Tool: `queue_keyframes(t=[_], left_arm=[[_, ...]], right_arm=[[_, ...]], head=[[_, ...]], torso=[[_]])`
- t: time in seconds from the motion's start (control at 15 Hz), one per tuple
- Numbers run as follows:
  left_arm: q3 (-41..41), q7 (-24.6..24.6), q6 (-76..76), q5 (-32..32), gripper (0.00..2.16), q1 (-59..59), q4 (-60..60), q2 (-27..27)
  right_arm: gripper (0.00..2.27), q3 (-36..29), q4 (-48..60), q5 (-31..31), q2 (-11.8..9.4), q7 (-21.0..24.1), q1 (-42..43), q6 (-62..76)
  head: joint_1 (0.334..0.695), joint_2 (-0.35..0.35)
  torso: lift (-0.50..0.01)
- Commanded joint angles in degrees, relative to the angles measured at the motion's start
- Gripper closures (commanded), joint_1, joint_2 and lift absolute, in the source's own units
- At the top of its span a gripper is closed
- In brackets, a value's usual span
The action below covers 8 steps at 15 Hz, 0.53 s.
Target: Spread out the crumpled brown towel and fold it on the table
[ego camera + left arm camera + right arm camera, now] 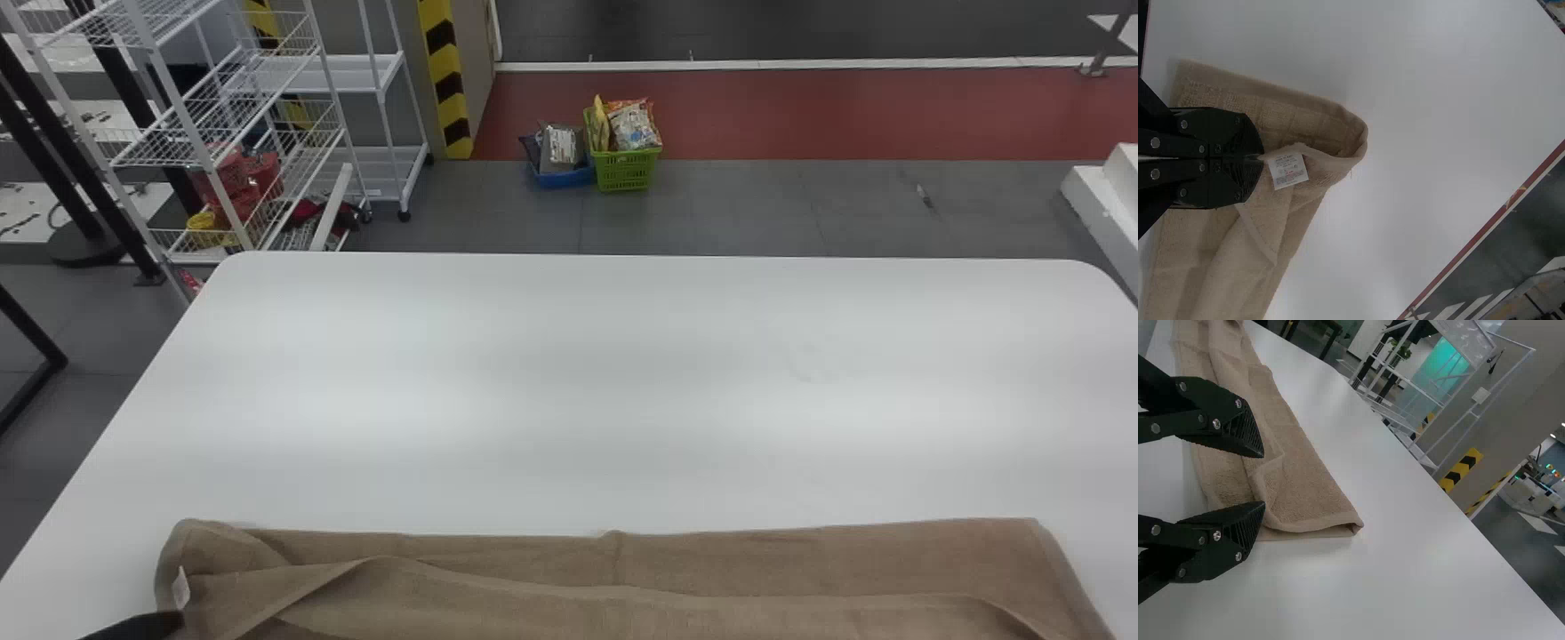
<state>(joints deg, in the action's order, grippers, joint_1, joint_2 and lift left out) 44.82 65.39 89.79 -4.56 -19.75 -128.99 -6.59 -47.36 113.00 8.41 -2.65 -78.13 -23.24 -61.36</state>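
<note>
Brown towel [800, 560] extends toward three o'clock from left end effector [142, 626], which is clamped on its edge. Right end effector [1263, 480]: fingers about half open, nothing gripped.

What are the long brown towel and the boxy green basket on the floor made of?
The long brown towel looks matt and fuzzy, maybe cotton: nubby pile shows. The boxy green basket is probably smooth plastic: its sides look stiff, evenly coloured and slotted.

The smooth white table [569, 382], its far corners rounded, carried the brown towel [800, 564] in creased, overlapping layers along its near part.
</note>
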Motion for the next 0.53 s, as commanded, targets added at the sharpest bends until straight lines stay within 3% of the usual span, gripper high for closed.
queue_keyframes(t=[0.0,0.27,0.33,0.4,0.47], left_arm=[[0.3,0.0,0.2,0.4,1.54,-0.2,0.0,0.0],[0.5,0.2,0.2,0.6,1.54,-0.6,-0.2,0.0],[0.6,0.2,0.2,0.7,1.54,-0.6,-0.2,0.0],[0.8,0.2,0.2,0.8,1.54,-0.6,-0.2,0.0],[0.9,0.2,0.2,0.9,1.54,-0.6,-0.3,0.0]], right_arm=[[1.11,0.0,-0.1,-0.2,-0.2,-0.2,0.1,-0.7],[1.11,-1.2,-1.3,0.0,-0.4,-0.2,0.0,-1.0],[0.79,-1.5,-1.6,0.4,-0.4,-0.2,-0.2,-2.1],[0.29,-1.8,-1.7,0.6,-0.4,-0.2,-0.4,-3.5],[0.07,-1.9,-1.7,1.3,-0.3,-0.2,-1.0,-4.0]], head=[[0.695,0.084],[0.695,0.078],[0.695,0.075],[0.695,0.067],[0.695,0.066]], torso=[[-0.127],[-0.127],[-0.127],[-0.127],[-0.127]])
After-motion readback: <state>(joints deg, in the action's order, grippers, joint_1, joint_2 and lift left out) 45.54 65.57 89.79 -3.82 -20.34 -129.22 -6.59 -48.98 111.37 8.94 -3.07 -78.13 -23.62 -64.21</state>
